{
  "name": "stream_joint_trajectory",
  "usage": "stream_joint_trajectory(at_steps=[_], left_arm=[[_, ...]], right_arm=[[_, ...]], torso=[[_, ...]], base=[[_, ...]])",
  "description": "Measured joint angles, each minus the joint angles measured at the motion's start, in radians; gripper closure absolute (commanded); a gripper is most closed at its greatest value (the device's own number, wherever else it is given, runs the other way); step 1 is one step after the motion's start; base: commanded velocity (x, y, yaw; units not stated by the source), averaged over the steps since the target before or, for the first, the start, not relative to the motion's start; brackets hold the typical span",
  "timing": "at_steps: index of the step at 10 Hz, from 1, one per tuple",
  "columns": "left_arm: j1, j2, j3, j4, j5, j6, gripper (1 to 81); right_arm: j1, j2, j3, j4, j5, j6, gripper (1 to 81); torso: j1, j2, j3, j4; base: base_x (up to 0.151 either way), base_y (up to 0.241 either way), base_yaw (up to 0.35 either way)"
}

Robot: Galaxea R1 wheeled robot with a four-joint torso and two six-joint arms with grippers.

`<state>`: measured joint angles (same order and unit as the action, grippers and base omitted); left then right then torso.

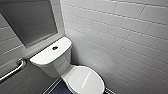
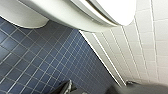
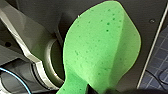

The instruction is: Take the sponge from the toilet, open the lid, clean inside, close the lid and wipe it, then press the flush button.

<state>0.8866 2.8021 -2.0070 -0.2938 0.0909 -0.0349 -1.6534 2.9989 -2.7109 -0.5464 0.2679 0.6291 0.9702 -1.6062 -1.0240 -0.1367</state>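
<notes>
R gripper [image 3: 100,90] is clamped on the sponge [image 3: 102,50], pinching its narrow end. L gripper [image 2: 100,92] sits low by the toilet [image 1: 62,62] bowl, over blue floor [image 2: 37,65]; jaws fully open. Lid [image 1: 86,80] is down, flush button [image 1: 55,47] at centre of the tank top.

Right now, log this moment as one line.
sponge: held in right gripper | lid: closed on toilet | flush button: nothing touching it | floor: blue tiles
</notes>
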Motion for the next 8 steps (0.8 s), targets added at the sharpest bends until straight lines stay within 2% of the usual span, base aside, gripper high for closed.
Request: stream_joint_trajectory(at_steps=[4,6,8], left_arm=[[-0.028,0.093,-0.102,-0.036,-0.055,-0.115,1.0],[-0.051,0.108,-0.141,-0.045,-0.079,-0.208,1.0],[-0.073,0.126,-0.194,-0.047,-0.094,-0.264,1.0]], right_arm=[[0.0,0.001,-0.001,0.0,0.0,0.0,81.1],[0.0,0.001,-0.001,0.0,-0.001,0.0,81.1],[0.003,0.001,-0.001,0.0,-0.008,0.0,81.1]], torso=[[0.0,0.0,0.0,0.0],[0.0,0.0,0.0,0.0],[0.0,0.0,0.0,0.0]], base=[[0.0,0.0,0.0],[0.0,0.0,0.0],[0.0,0.0,0.0]])
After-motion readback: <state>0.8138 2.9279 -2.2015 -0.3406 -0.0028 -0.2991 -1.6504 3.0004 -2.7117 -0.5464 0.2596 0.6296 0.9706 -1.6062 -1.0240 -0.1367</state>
